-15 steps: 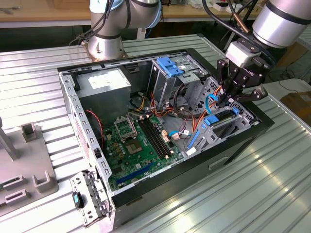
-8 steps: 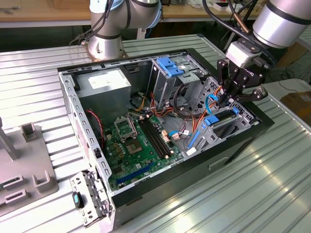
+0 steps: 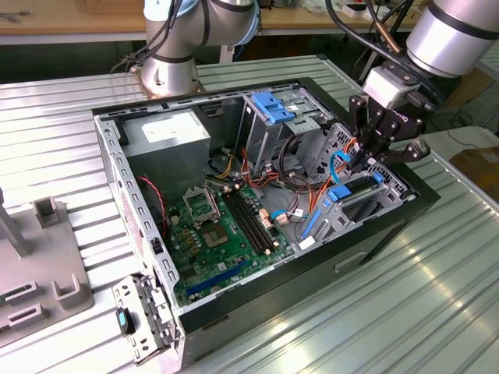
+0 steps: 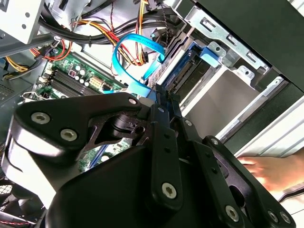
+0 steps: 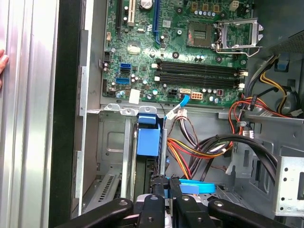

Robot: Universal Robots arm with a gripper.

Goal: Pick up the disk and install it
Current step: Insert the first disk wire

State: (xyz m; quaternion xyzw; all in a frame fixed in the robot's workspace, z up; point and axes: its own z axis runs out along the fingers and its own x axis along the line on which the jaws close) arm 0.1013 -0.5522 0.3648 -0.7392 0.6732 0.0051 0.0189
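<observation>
In the drive cage at the exterior view's right corner of one open computer case (image 3: 273,308), we count one disk (image 3: 355,195). It sits on edge, with its long axis running from the gripper toward the motherboard (image 3: 226,234). The one gripper (image 3: 360,164) is clenched on the blue cable's end. One person's hand (image 4: 270,171) rests on the worktop (image 3: 437,296) beside the case.

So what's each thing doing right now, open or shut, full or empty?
Black metal computer case: lying flat, side open.
Dark grey disk with blue rails: down in the drive bay, not gripped.
Black pincer: shut on the blue cable's end.
Long black memory slots: empty.
</observation>
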